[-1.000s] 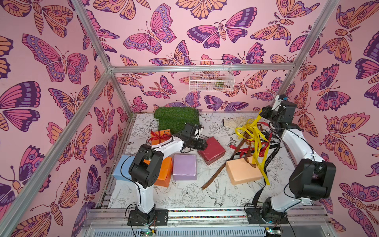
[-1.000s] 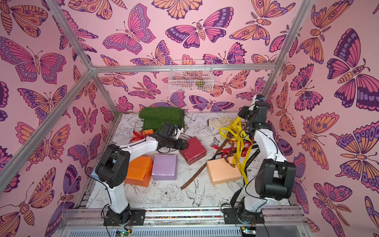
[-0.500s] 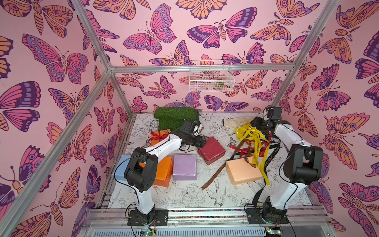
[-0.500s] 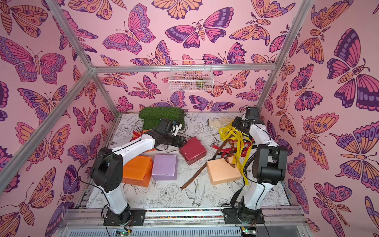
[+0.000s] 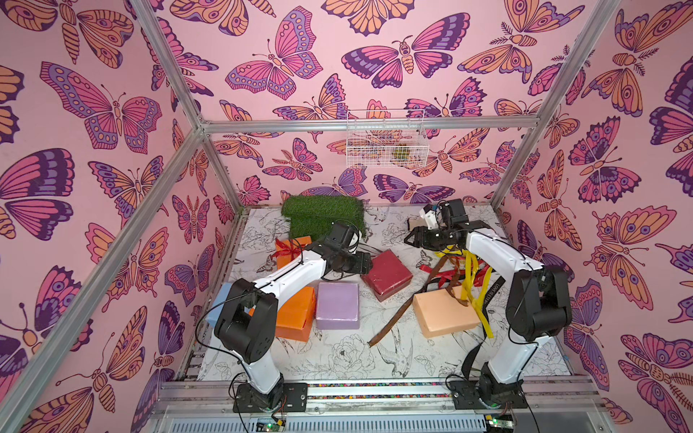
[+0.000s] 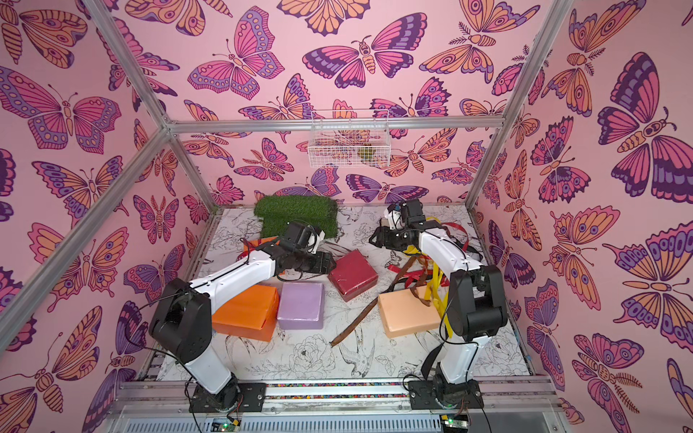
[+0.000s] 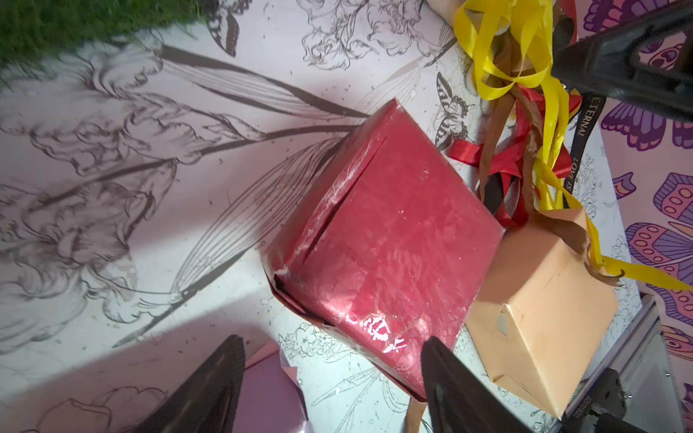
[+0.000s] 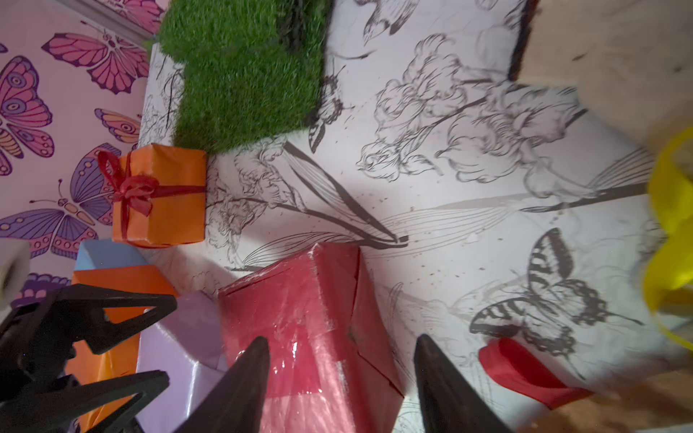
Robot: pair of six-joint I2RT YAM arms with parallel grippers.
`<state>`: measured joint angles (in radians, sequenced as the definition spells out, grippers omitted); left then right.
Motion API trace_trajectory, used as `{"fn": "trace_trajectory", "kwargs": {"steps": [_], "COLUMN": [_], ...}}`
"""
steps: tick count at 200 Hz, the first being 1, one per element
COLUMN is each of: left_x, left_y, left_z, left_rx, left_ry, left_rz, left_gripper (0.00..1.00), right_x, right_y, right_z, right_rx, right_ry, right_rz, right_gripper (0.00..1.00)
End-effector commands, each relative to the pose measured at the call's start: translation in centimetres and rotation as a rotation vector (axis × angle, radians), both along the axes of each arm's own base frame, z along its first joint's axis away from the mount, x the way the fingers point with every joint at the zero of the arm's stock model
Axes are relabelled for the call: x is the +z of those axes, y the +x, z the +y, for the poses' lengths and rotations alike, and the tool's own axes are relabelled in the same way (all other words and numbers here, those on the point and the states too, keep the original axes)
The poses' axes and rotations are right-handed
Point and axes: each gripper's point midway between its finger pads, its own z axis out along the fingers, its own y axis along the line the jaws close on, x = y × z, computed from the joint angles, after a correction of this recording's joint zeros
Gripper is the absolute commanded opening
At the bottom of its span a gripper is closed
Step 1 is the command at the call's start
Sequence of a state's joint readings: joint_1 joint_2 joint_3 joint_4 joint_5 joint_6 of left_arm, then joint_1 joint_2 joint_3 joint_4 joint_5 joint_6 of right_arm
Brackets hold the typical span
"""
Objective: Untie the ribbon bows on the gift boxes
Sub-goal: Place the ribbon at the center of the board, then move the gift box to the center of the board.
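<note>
A small orange gift box (image 8: 165, 195) at the back left carries a tied red ribbon bow (image 8: 131, 191). The dark red box (image 5: 388, 273), lilac box (image 5: 337, 305), larger orange box (image 5: 296, 313), pale blue box (image 5: 221, 307) and peach box (image 5: 442, 316) show bare paper. Loose yellow, red, brown and black ribbons (image 5: 465, 270) lie heaped behind and over the peach box. My left gripper (image 5: 369, 262) (image 7: 333, 339) is open just left of the dark red box. My right gripper (image 5: 410, 238) (image 8: 342, 338) is open and empty, hanging beyond the heap.
A green turf mat (image 5: 322, 217) lies at the back, behind the bowed orange box. One brown ribbon (image 5: 397, 318) trails across the table between the dark red and peach boxes. A white wire basket (image 5: 384, 138) hangs on the back wall.
My right gripper has opened and let go of the lifted ribbon bunch, which dropped onto the heap; that arm lowered and swung left. The left gripper has barely moved.
</note>
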<state>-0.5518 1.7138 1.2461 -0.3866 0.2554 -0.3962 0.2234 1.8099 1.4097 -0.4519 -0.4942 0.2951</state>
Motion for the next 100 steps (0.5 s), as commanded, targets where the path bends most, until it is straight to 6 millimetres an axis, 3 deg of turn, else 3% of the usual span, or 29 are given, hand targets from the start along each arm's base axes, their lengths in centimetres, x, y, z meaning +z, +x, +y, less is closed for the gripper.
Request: {"fn": "trace_trajectory", "kwargs": {"steps": [1, 31, 71, 100], "left_x": [-0.6, -1.4, -2.5, -2.9], "left_y": [-0.9, -0.9, -0.3, 0.0], "left_z": [-0.8, -2.2, -3.5, -3.9], "left_rx": [0.025, 0.009, -0.003, -0.003], "left_ry": [-0.048, -0.077, -0.109, -0.122], "left_rz": [0.041, 0.058, 0.078, 0.095], "left_gripper": [0.75, 0.74, 0.71, 0.68], "right_x": [-2.0, -3.9, -6.4, -6.8], "right_y": [-1.3, -3.2, -4.6, -4.9], "right_z": [1.8, 2.8, 2.6, 2.6], "right_rx": [0.048, 0.072, 0.068, 0.059], "right_ry": [0.029, -0.018, -0.024, -0.008], "right_rz": [0.072, 0.106, 0.152, 0.152], "right_gripper": [0.6, 0.6, 0.58, 0.56]}}
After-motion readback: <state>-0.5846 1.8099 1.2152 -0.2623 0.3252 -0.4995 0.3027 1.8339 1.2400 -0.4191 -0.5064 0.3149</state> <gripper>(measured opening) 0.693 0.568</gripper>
